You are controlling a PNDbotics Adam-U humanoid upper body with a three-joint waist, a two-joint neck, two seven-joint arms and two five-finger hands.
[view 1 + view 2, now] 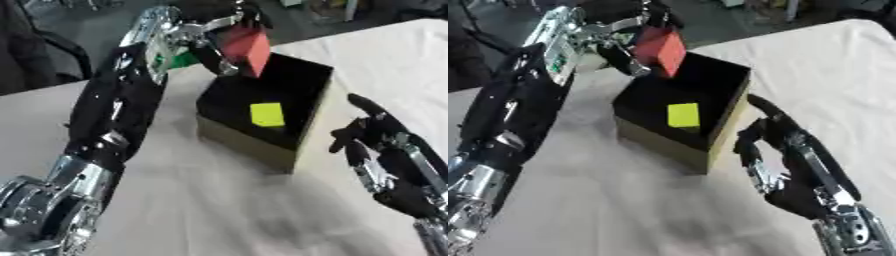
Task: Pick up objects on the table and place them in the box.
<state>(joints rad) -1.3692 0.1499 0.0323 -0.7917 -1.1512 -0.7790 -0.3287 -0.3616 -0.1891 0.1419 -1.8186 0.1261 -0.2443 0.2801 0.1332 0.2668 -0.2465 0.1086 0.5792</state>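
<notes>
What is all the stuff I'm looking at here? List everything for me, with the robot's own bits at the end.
Box: one, black inside with tan outer walls, open top, in the middle of the table.
Yellow block: one, yellow, lying on the floor of the box.
Red block: one, red, held in the air above the box's far edge.
Green thing: one, green, only partly seen behind the left hand, on the table beyond the box.
Table: one, covered in pale cloth.
Left hand: one, black and silver, fingers curled round the red block over the box.
Right hand: one, black and silver, open, beside the box's right wall.
</notes>
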